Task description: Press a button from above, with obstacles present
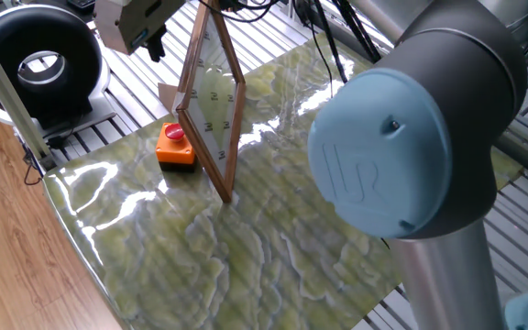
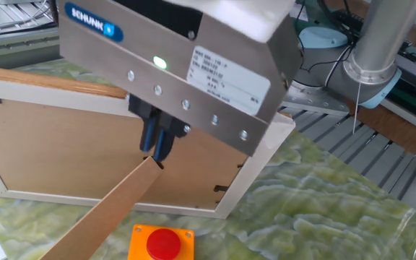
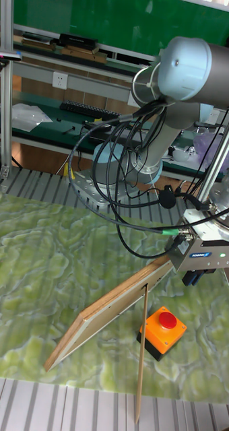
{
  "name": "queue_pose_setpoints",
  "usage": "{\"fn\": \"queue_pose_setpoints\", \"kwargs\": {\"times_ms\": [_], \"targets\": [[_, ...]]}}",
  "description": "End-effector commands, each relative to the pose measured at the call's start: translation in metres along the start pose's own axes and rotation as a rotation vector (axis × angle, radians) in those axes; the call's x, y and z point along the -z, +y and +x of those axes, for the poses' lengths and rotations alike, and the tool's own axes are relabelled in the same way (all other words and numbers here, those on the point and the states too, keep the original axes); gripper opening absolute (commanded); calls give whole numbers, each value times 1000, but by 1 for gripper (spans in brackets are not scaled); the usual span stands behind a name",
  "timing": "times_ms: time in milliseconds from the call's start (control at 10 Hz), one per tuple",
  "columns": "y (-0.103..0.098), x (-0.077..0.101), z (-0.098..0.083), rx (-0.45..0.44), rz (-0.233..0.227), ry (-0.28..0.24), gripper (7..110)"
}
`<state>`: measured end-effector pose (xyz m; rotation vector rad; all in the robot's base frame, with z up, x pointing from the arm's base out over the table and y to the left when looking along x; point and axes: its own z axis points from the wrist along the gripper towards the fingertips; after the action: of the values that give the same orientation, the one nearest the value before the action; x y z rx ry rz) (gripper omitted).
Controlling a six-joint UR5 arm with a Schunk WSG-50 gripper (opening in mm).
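Observation:
The button (image 2: 163, 243), a red cap on an orange box with a black base, stands on the green marbled table beside the obstacle; it also shows as the button (image 1: 174, 135) and the button (image 3: 167, 320). The obstacle (image 2: 85, 144) is a tall wood-framed panel leaning on a rear strut, seen edge-on as the obstacle (image 1: 211, 101) and slanting as the obstacle (image 3: 108, 303). My gripper (image 2: 157, 150) hangs in the air on the button's side of the panel, well above the button, with its blue fingers (image 2: 150, 133) pressed together and holding nothing. It also appears as the gripper (image 3: 192, 277) and the gripper (image 1: 157, 41).
The panel's wooden strut (image 2: 100, 217) slants down beside the button. A black round device (image 1: 39, 64) sits off the table's far left corner. The arm's base and cables (image 3: 128, 168) stand behind the mat. Slatted metal surrounds the green mat (image 1: 273, 238).

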<state>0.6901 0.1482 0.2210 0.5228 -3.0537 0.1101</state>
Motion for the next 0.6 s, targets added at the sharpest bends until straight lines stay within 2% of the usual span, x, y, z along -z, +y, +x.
{"fn": "queue_pose_setpoints", "kwargs": {"times_ms": [0, 200, 300, 400, 500], "targets": [[1, -2, 0, -6, 2, 9, 7], [-1, 5, 2, -24, 33, 33, 7], [1, 7, -10, -18, 37, -5, 7], [9, 7, -14, -14, 9, -19, 7], [8, 6, -17, 3, 9, -29, 7]]}}
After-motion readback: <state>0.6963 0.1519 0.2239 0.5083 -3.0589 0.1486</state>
